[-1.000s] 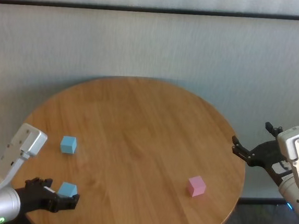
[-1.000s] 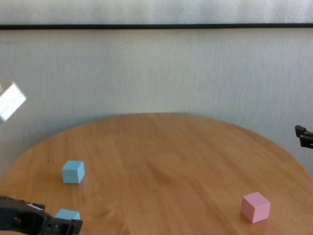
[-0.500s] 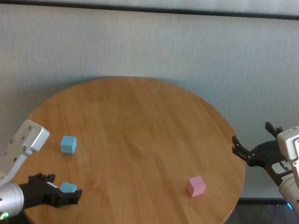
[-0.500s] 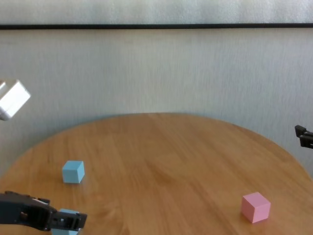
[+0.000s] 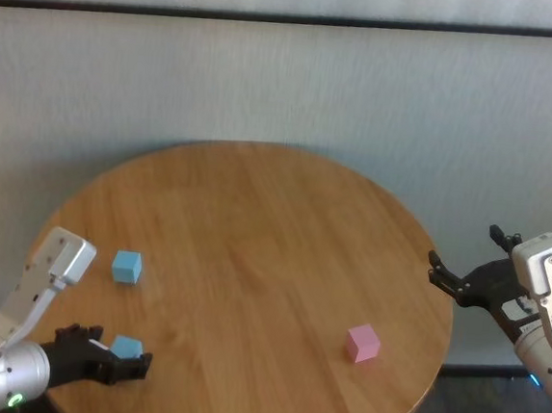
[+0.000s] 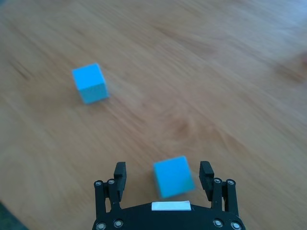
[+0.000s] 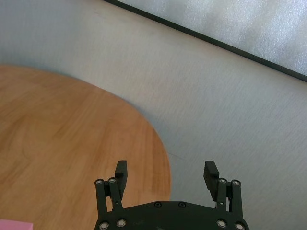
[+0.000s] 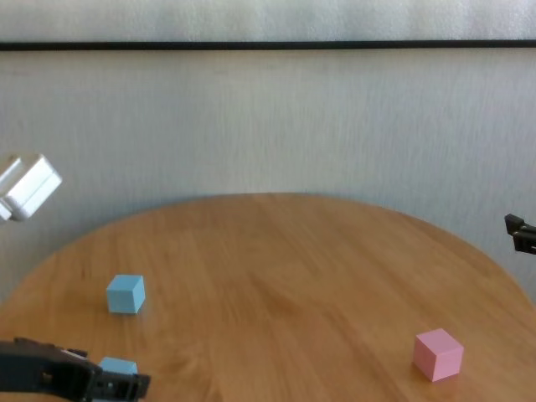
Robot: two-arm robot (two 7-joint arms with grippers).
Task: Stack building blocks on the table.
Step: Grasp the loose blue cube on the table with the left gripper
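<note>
Left gripper (image 6: 163, 175) spread wide around near light blue cube (image 6: 173, 176), near-left on table (image 5: 273, 235) | step: grasping | next: clamp, lift | right gripper (image 7: 165, 173) open, parked far right.

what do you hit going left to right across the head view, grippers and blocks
left gripper with the near light blue block between its open fingers → far light blue block → pink block → right gripper, open, just off the table's right edge
</note>
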